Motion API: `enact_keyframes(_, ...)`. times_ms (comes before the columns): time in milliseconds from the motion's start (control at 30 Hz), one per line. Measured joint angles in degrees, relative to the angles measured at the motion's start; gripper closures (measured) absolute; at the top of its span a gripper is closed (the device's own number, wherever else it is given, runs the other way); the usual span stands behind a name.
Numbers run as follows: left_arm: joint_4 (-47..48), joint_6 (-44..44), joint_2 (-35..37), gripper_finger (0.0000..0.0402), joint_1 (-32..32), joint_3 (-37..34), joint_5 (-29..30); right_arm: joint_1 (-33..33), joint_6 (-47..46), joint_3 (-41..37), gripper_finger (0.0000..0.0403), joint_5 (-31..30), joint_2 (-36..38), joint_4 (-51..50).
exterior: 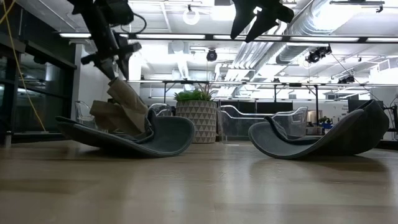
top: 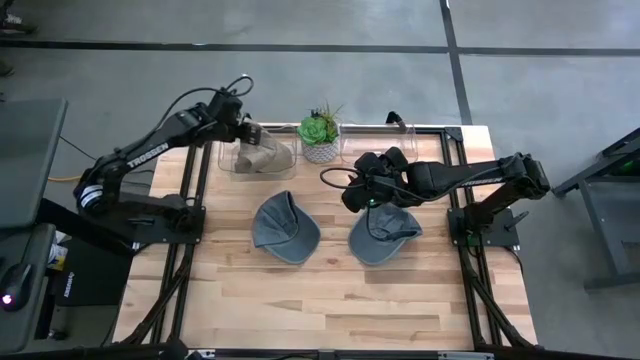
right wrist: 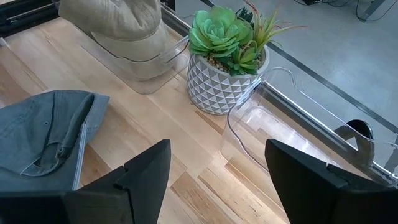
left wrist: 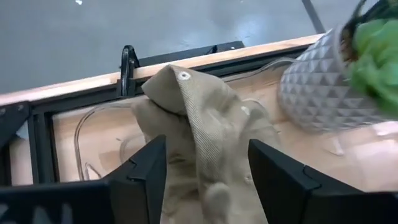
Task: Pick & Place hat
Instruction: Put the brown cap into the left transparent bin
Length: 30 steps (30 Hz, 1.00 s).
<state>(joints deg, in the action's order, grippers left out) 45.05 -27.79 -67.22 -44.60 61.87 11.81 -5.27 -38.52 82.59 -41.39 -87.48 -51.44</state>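
Note:
A tan hat (top: 262,155) sits crumpled in a clear container (top: 230,165) at the table's far left, its peak standing up. My left gripper (left wrist: 206,142) hovers over it, slanting down, fingers apart on either side of the hat's raised top (left wrist: 199,106). Two grey hats (top: 285,225) (top: 383,235) lie upside down mid-table, resting on their crowns with brims curling up. My right gripper (top: 355,185) hangs open above the right grey hat, with nothing between its fingers (right wrist: 217,146). My left gripper has its fingers on either side of the tan hat's upstanding top fold (left wrist: 186,124), coming from above at a slant. I cannot tell whether the fingers touch the cloth. The hat's lower part rests in the clear container.
A potted succulent in a white patterned pot (top: 320,135) stands between the tan hat's container and a second clear container (top: 400,140) at the far edge. Bare wood lies along the table's near half (top: 320,300).

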Motion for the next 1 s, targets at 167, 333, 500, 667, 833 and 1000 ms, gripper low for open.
enact_keyframes(167,4.41,-3.96,1.13,0.0271,0.00,4.15,-6.86,0.04,0.00,0.00,0.0146,0.00,0.00,0.00)
enact_keyframes(333,9.71,-7.38,1.53,0.0378,0.48,6.34,-14.36,0.04,0.00,0.00,0.0146,-0.19,0.00,-0.01)
enact_keyframes(500,12.90,-9.78,1.51,0.0395,4.76,6.37,-17.29,0.04,0.07,0.00,0.0148,-0.43,0.00,-0.02)
enact_keyframes(667,12.60,-12.88,1.51,0.0400,12.77,6.37,-15.74,0.04,0.15,0.00,0.0147,-0.88,0.00,-0.02)
enact_keyframes(833,12.18,-16.98,1.48,0.0401,19.18,6.37,-11.68,0.04,0.15,0.00,0.0147,-1.31,0.00,-0.02)
enact_keyframes(1000,12.68,-19.16,0.51,0.0401,22.01,6.37,-7.08,0.04,0.17,0.00,0.0147,-1.33,0.00,-0.02)
